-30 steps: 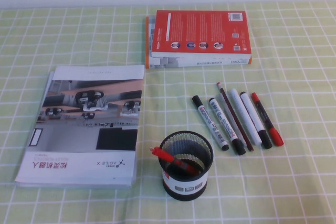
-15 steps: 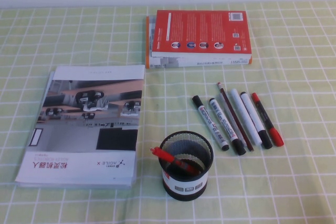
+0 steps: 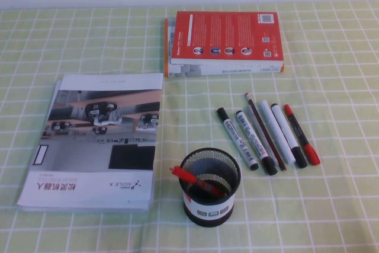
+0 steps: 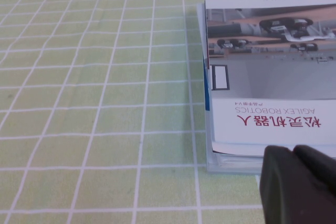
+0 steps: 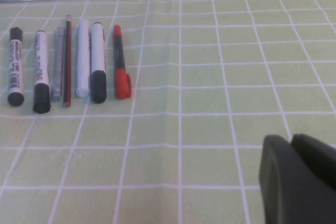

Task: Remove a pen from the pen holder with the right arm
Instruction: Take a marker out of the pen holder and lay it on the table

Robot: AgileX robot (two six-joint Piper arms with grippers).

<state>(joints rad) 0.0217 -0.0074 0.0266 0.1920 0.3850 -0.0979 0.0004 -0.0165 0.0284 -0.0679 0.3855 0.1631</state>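
A black mesh pen holder point(image 3: 209, 186) stands near the table's front edge, with one red pen point(image 3: 192, 178) leaning inside it, its tip over the left rim. Neither arm shows in the high view. My right gripper point(image 5: 292, 145) is shut and empty above bare checked cloth, well to the right of the row of pens point(image 5: 65, 65). The holder is out of the right wrist view. My left gripper point(image 4: 293, 153) is shut with nothing in it, beside the near corner of the booklet point(image 4: 268, 77).
Several markers and pens point(image 3: 266, 136) lie side by side on the cloth behind and right of the holder. A grey booklet point(image 3: 98, 140) lies at the left. A red book point(image 3: 224, 42) lies at the back. Green checked cloth point(image 3: 331, 205) covers the table.
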